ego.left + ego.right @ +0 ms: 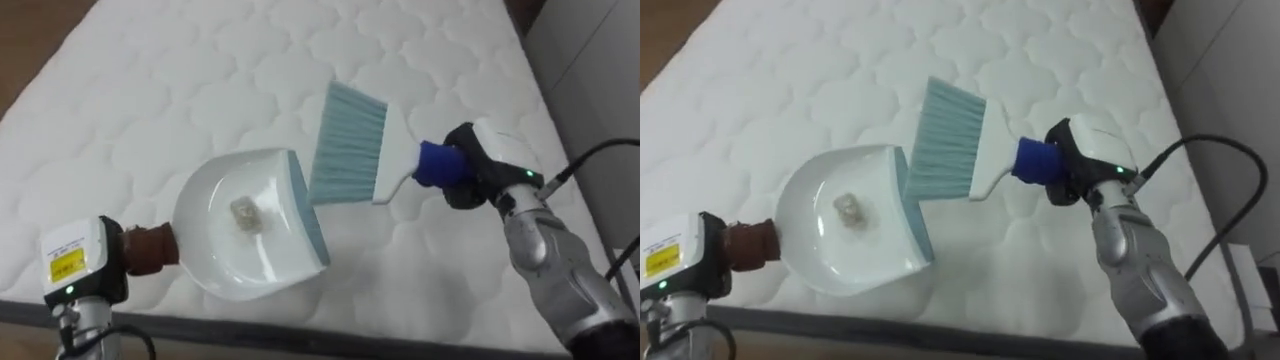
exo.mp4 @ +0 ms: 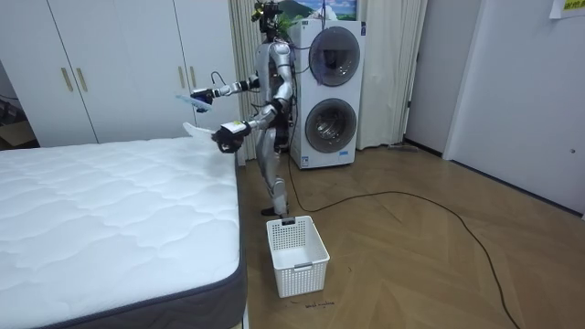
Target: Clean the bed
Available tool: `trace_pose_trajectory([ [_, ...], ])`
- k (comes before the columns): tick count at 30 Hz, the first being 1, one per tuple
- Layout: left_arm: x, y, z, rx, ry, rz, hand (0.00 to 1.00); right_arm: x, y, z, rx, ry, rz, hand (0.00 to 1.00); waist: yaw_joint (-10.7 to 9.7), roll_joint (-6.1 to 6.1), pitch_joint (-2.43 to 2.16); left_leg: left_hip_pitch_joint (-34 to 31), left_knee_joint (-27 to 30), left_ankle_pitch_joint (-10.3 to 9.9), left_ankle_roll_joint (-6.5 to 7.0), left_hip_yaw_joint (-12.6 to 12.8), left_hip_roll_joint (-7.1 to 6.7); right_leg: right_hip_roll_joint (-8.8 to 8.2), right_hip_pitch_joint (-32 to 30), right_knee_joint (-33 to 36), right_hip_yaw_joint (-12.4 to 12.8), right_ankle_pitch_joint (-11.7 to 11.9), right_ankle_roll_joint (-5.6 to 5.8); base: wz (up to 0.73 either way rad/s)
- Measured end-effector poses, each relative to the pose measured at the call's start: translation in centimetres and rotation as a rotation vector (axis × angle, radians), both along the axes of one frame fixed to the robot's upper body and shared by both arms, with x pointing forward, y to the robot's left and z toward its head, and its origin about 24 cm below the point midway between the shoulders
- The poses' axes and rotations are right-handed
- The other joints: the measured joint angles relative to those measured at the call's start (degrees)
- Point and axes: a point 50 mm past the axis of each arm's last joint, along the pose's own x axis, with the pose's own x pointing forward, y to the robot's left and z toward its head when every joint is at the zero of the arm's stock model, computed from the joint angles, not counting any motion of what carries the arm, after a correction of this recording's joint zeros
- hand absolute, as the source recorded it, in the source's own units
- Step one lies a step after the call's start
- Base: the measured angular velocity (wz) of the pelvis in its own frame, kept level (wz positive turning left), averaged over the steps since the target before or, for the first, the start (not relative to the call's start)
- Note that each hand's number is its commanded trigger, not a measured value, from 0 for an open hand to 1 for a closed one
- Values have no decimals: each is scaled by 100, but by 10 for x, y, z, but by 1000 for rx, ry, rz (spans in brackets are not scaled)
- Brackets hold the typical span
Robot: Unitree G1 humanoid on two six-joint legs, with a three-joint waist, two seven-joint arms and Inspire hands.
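Observation:
A white dustpan with a grey-blue lip hangs over the white quilted mattress near its front edge. My left hand at the lower left is shut on its brown handle. A small crumpled pale scrap lies inside the pan. A hand brush with light-blue bristles and a white body points its bristles at the pan's lip. My right hand is shut on the brush's blue handle, right of the pan. In the room view I stand at the bed's far corner with both arms out over it.
A white slatted basket stands on the wood floor beside the bed. Two stacked washing machines are behind me, and white wardrobes line the wall beyond the bed. A grey wall runs along the mattress's right side.

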Motion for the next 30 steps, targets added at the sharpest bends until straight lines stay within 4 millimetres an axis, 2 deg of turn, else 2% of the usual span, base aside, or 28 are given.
trace_pose_trajectory([
  [1,0,0,3,-2,-14,-2,100,-5,-5,-1,34,0,-27,0,-27,15,-6,5,1,4,1,-161,-37,63,103,-114,127,1,1,44],
  [2,0,0,4,-4,-18,-4,100,-8,-7,-2,45,0,-40,0,-53,28,-4,-2,1,6,1,-276,-65,82,174,-171,134,3,5,78],
  [4,-1,0,9,-13,-38,-9,100,-17,-18,-3,73,-19,-95,0,-223,53,-19,4,-2,33,19,-644,-177,149,367,-283,321,-6,19,100],
  [5,0,1,11,-16,-49,-9,100,-18,-24,-1,80,-40,-128,0,-252,58,-21,4,-2,51,25,-760,-220,167,393,-285,413,-11,23,71],
  [7,-1,5,13,-17,-57,8,100,-19,-33,4,109,-83,-176,0,-254,58,-21,-1,-23,81,30,-898,-279,165,420,-290,427,-41,28,45],
  [11,-16,12,7,-26,-22,49,100,-20,-44,10,184,-154,-259,0,-268,39,-26,98,-14,91,39,-1108,-368,197,679,-439,414,-87,49,29],
  [14,-23,14,9,-24,-25,59,100,-22,-51,14,244,-197,-316,0,-263,-13,-4,94,4,91,37,-1215,-390,215,746,-527,452,-88,51,23],
  [19,-26,18,10,-48,-47,99,100,-23,-53,14,288,-227,-349,0,-83,-36,-8,6,-2,99,16,-1325,-390,243,753,-572,383,-86,49,12],
  [22,-35,15,11,-61,-54,106,100,-23,-53,14,315,-238,-367,0,27,-39,-7,-45,1,95,7,-1383,-403,244,763,-568,184,-86,50,25],
  [24,-38,13,12,-68,-53,98,100,-24,-55,14,329,-257,-390,0,15,-36,-7,-151,92,95,8,-1319,-396,240,791,-567,-36,-87,50,69],
  [25,-35,12,13,-74,-58,94,100,-26,-58,15,338,-276,-416,0,-43,-34,-6,-304,212,101,24,-979,-341,235,818,-567,-270,-90,51,120],
  [26,-30,11,15,-74,-67,87,100,-28,-61,15,345,-292,-443,0,-135,-34,-5,-452,309,128,98,-372,-175,234,873,-566,-501,-106,49,135],
  [28,-26,10,17,-79,-78,84,100,-32,-65,14,345,-314,-481,0,-162,-36,1,-522,357,175,196,229,-34,276,958,-555,-558,-157,46,125],
  [29,-26,9,16,-86,-78,88,100,-33,-68,16,357,-345,-499,0,-135,-6,21,-514,280,247,205,123,-110,277,943,-555,-568,-189,30,97],
  [30,-27,8,15,-91,-77,92,100,-34,-70,17,366,-363,-510,0,-120,-6,20,-498,151,337,188,-5,-199,253,927,-571,-607,-196,19,99],
])
